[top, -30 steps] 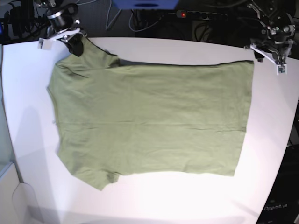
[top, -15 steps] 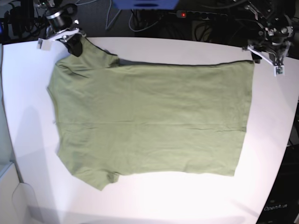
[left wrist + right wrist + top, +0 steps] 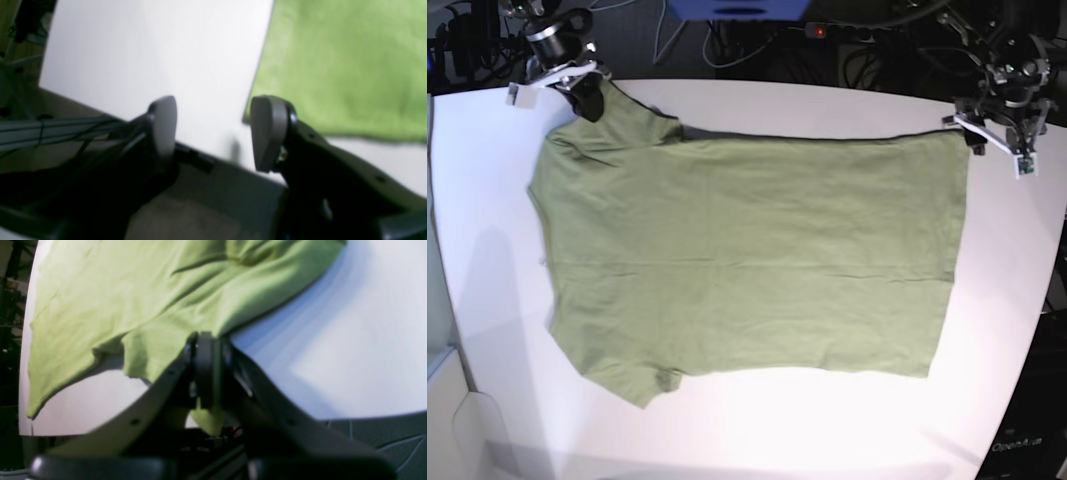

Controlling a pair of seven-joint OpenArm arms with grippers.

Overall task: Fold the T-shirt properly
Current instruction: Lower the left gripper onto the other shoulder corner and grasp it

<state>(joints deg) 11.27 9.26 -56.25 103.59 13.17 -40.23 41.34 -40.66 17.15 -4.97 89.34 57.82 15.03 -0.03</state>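
The olive-green T-shirt (image 3: 747, 260) lies spread flat on the white table (image 3: 757, 430), sleeves toward the base view's left and hem toward its right. My right gripper (image 3: 585, 95) is at the far left corner, shut on the shirt's far sleeve; in its wrist view the jaws (image 3: 206, 370) pinch a fold of the T-shirt (image 3: 133, 300). At the far right my left gripper (image 3: 995, 140) is open, hovering at the hem's far corner. In the left wrist view, the gripper (image 3: 213, 133) holds nothing, and the T-shirt's (image 3: 333, 66) corner lies beside the right fingertip (image 3: 268, 133).
Cables and a power strip with a red light (image 3: 817, 32) run behind the table's far edge. A dark stand (image 3: 1027, 440) sits off the near right corner. The table's curved right edge passes just beyond the left gripper.
My left gripper has shifted a little inward and toward the hem's far corner, still open. The right gripper keeps its hold on the sleeve and has barely moved.
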